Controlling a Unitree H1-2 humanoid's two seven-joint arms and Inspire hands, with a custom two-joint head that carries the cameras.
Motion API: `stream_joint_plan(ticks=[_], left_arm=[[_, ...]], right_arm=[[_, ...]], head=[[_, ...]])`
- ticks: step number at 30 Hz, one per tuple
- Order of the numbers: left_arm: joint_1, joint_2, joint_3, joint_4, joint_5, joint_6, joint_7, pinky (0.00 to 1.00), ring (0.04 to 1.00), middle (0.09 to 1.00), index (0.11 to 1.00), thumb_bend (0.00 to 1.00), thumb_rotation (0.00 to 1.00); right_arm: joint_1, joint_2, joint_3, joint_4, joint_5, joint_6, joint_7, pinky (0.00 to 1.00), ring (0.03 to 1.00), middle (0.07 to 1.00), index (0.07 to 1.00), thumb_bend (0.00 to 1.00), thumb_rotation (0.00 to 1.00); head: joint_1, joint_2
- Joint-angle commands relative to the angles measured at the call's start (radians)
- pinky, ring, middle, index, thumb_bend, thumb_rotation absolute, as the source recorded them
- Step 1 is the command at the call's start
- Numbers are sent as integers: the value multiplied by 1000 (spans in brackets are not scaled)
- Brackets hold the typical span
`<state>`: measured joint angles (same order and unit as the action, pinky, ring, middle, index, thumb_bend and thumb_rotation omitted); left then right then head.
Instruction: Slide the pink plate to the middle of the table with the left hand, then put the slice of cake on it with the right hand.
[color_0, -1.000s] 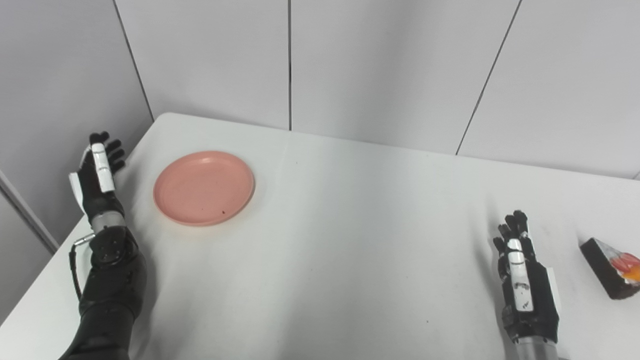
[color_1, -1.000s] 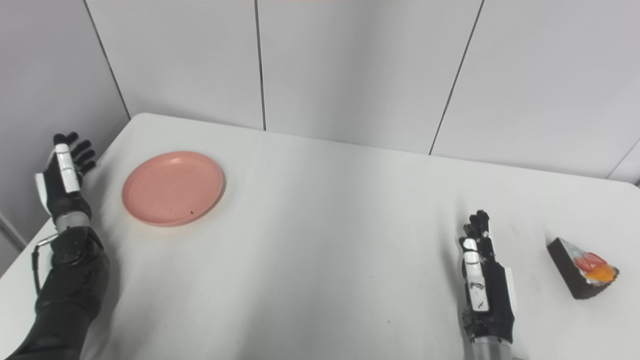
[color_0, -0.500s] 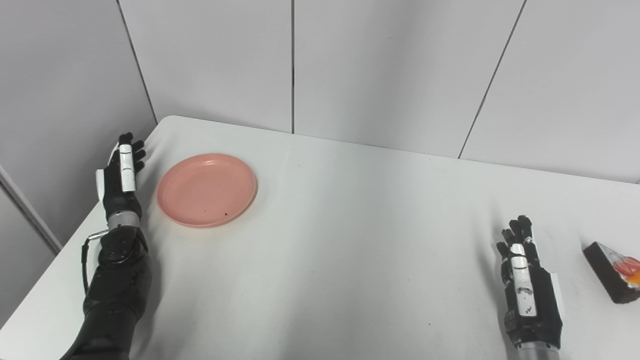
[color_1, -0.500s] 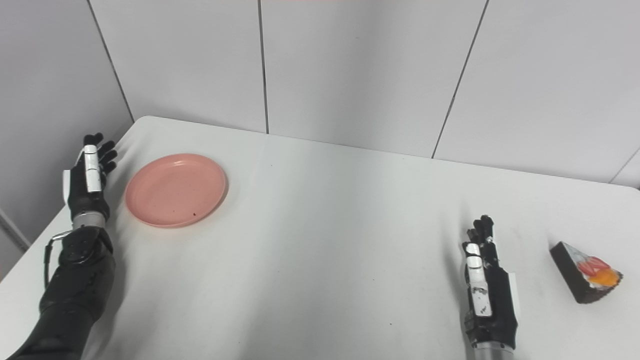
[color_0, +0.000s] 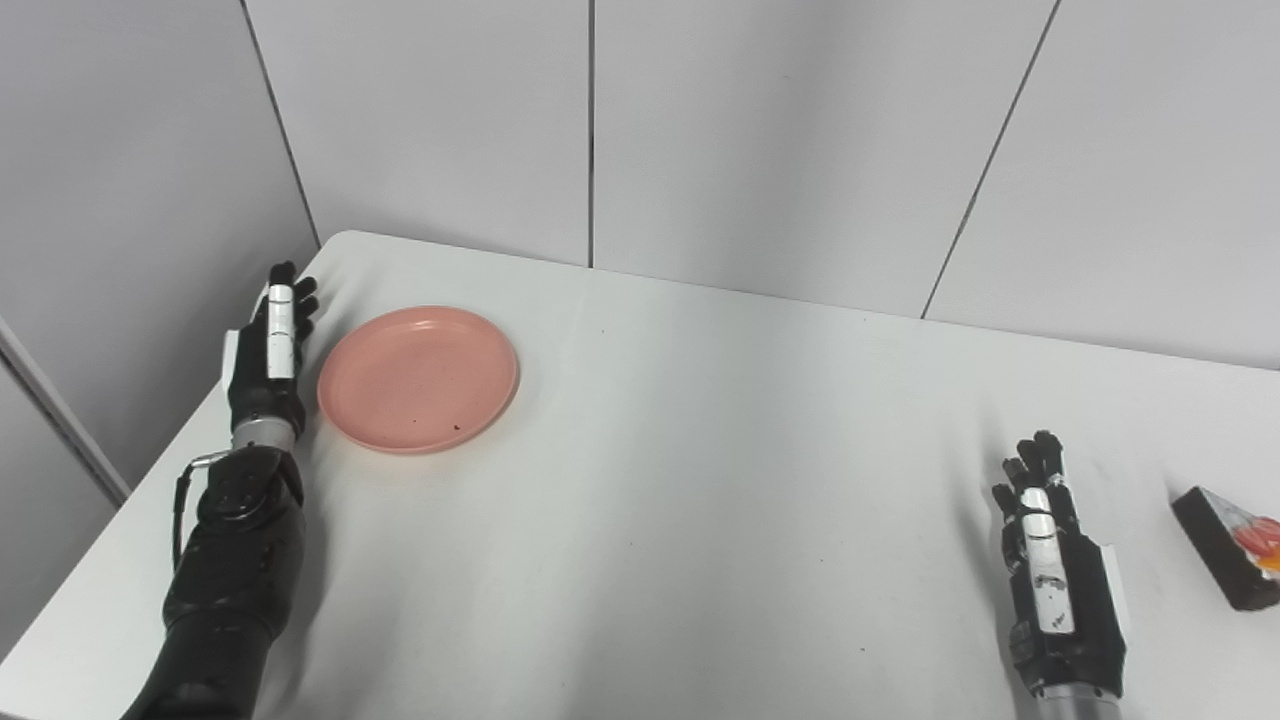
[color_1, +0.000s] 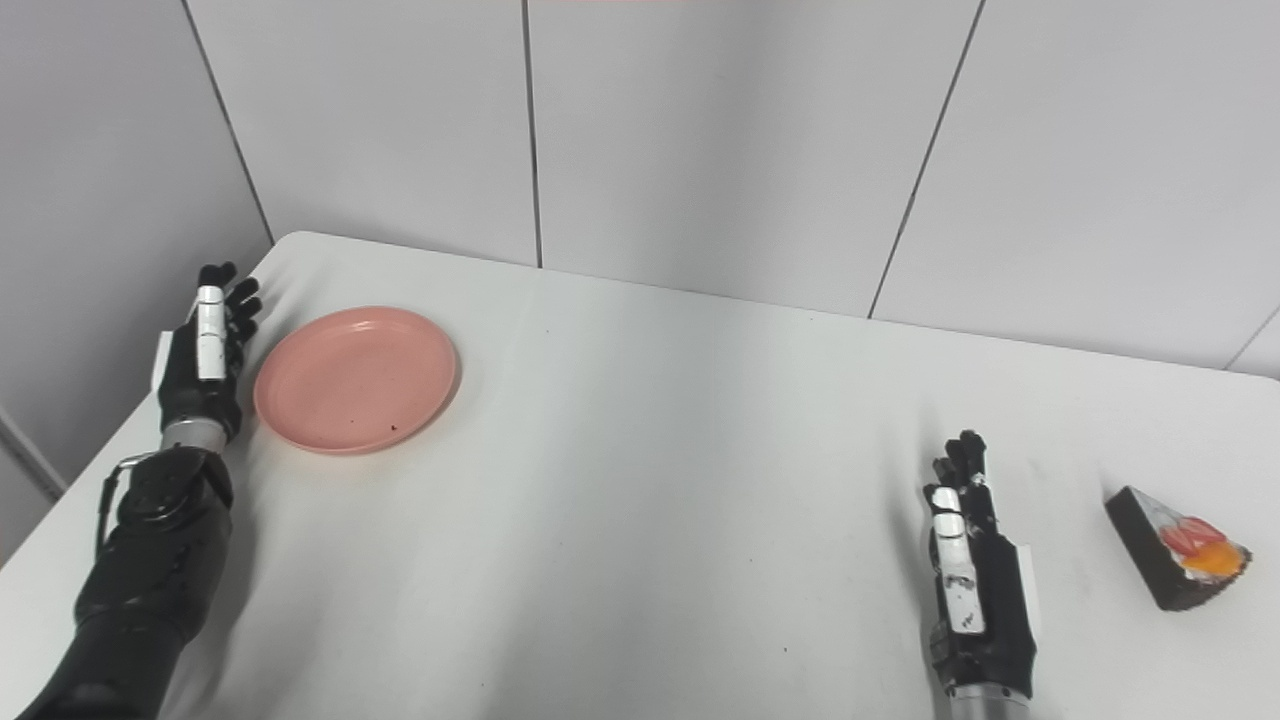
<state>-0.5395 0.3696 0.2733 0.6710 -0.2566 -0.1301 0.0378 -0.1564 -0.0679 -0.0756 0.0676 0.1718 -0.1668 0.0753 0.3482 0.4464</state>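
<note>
A round pink plate (color_0: 419, 378) lies on the white table (color_0: 700, 470) near its far left corner. My left hand (color_0: 269, 355) stands edge-on just left of the plate's rim, fingers straight and apart, holding nothing; whether it touches the rim I cannot tell. A dark chocolate cake slice (color_1: 1176, 548) with red and orange topping sits near the right edge. My right hand (color_1: 970, 580) rests left of the slice with a gap between them, fingers extended, empty.
Grey wall panels (color_0: 760, 140) rise behind the table and along the left side. The table's left edge (color_0: 120, 520) runs close under my left forearm (color_0: 230, 560). The cake slice is partly cut off by the frame in the left eye view.
My left hand has moved right and forward from beyond the table's left edge to just beside the plate. The camera drifted slightly. The plate, the cake and the right hand stay where they were.
</note>
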Motion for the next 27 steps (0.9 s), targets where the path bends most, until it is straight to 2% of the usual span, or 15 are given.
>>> stream_joint_plan(ticks=[1,6,9,18,21,27], left_arm=[[0,-25,-37,-21,-10,79,-74,959,938,924,925,899,1000],[5,-24,-50,-49,-15,128,-88,925,932,920,918,919,1000],[0,-30,-50,-44,-41,146,-124,922,938,924,923,912,1000],[-14,-44,-54,-7,-95,149,-192,902,918,908,904,896,1000],[-10,-51,-61,-22,-110,160,-214,914,929,915,906,894,1000],[-3,-70,-92,-62,-108,184,-225,919,929,915,908,898,1000]], right_arm=[[9,3,-1,3,2,-17,4,1000,1000,1000,1000,513,813],[8,7,-2,4,4,-21,2,1000,1000,1000,1000,521,809],[9,6,2,-8,-5,-11,0,1000,1000,1000,1000,521,809],[10,10,1,-17,-12,-4,-11,1000,1000,999,1000,532,809],[12,10,5,-22,-17,0,-12,1000,1000,998,1000,530,828],[7,17,1,-12,-13,-11,-17,1000,997,993,996,544,800]], head=[[0,1],[-2,3],[-2,3],[-6,6],[-7,6],[-11,7]])
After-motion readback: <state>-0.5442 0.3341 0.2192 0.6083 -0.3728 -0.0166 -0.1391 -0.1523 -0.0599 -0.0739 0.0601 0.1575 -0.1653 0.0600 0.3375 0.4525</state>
